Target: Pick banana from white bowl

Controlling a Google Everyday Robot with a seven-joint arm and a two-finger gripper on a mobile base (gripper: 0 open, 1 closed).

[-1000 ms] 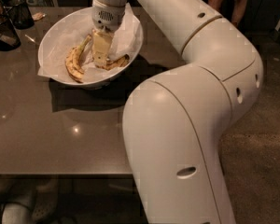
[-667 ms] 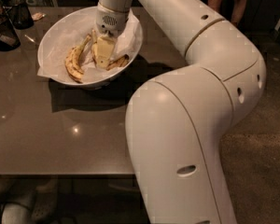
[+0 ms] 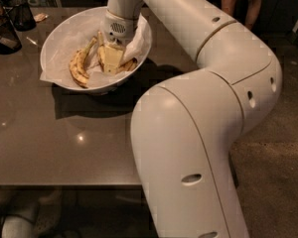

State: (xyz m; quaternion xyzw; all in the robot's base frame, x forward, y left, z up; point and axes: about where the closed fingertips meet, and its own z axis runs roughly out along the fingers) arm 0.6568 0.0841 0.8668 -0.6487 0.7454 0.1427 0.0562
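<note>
The claw [image 3: 111, 59] has sunk slightly deeper into the white bowl [image 3: 50, 43] than a second ago, and both fruits lie as they did. It sits low over the right-hand banana, with the speckled, sharply bent banana [image 3: 79, 67] to its left, close to both. Whether it is open or closed I cannot tell. The bowl stands on the counter [image 3: 49, 133]. This looks like the grasping step: next, the claw must hold the right-hand banana alone, then lift clear of the rim.
</note>
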